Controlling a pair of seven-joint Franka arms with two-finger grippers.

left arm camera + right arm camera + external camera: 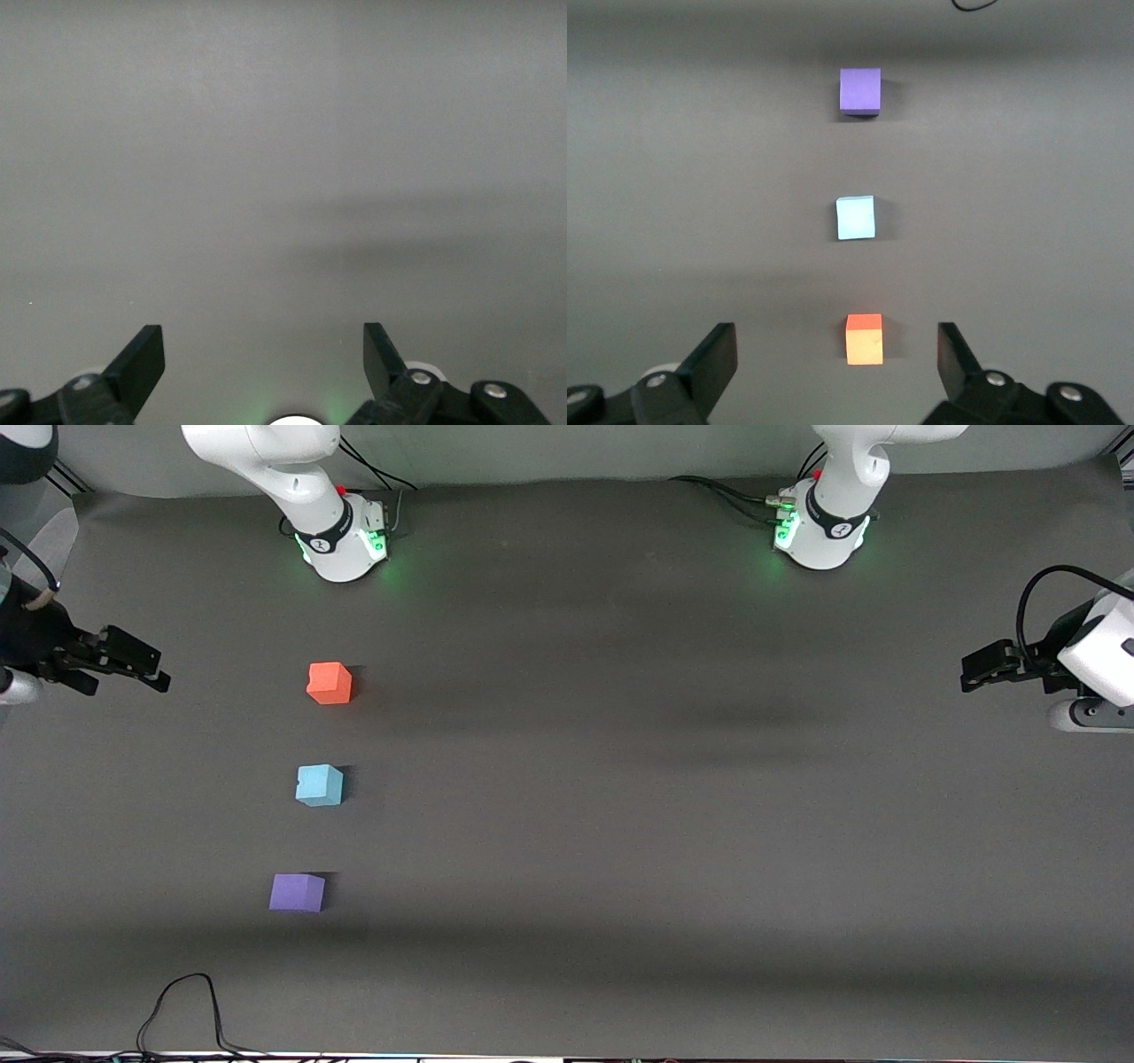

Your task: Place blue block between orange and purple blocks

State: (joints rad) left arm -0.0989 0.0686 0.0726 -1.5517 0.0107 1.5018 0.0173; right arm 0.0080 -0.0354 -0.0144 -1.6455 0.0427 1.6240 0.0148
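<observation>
Three small cubes lie in a row on the dark grey table (pixel 620 779) toward the right arm's end. The orange block (pixel 330 683) is farthest from the front camera, the purple block (pixel 297 892) is nearest, and the blue block (pixel 319 785) sits between them, apart from both. The right wrist view shows the orange block (pixel 865 339), the blue block (pixel 856 218) and the purple block (pixel 860 90) in the same line. My right gripper (pixel 159 671) (pixel 835 345) is open and empty over the table's edge at the right arm's end. My left gripper (pixel 967 676) (pixel 263 341) is open and empty over the left arm's end.
The two arm bases (pixel 345 540) (pixel 819 531) stand along the table's edge farthest from the front camera. A black cable (pixel 182 1005) loops onto the table at the near edge, close to the purple block.
</observation>
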